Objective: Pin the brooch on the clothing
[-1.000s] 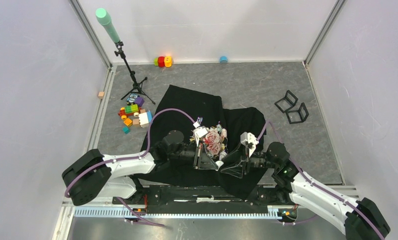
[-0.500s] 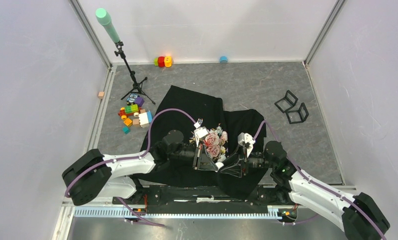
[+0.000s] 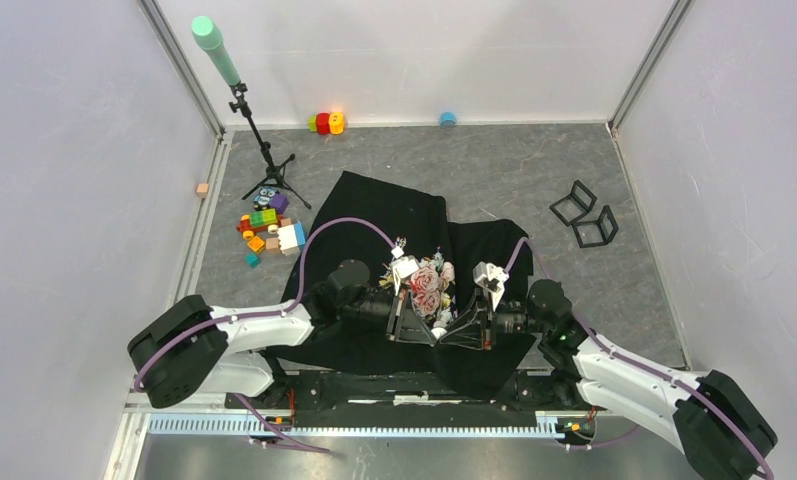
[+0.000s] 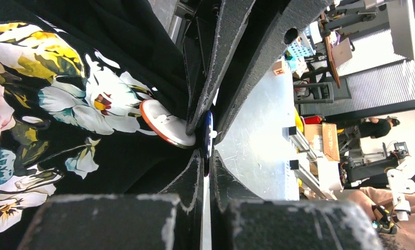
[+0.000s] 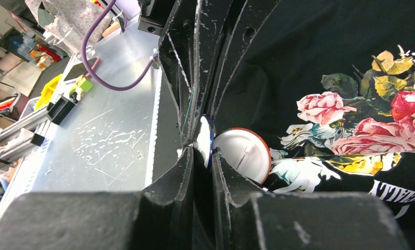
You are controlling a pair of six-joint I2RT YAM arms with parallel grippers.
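Observation:
The black T-shirt (image 3: 374, 210) lies on the table, and its rose print shows in both wrist views (image 4: 33, 104) (image 5: 361, 120). My left gripper (image 3: 430, 334) and right gripper (image 3: 450, 334) meet tip to tip over the shirt's near part. Both are shut edge-on on one thin blue-edged round badge (image 4: 208, 134) (image 5: 205, 139). A round brooch with a white back, an orange rim and a pin bar (image 5: 244, 153) (image 4: 166, 122) is held tilted in the air at the fingertips, above the shirt, touching the blue-edged badge.
Toy blocks (image 3: 266, 228) lie left of the shirt. A tripod with a green cylinder (image 3: 236, 95) stands at the back left. Black wire frames (image 3: 584, 213) sit at the right. Small toys (image 3: 326, 122) (image 3: 447, 118) lie by the back wall. A metal edge plate (image 5: 106, 146) is near.
My right gripper has closed its fingers at my left gripper, and their tips now meet. The left arm has shifted only slightly.

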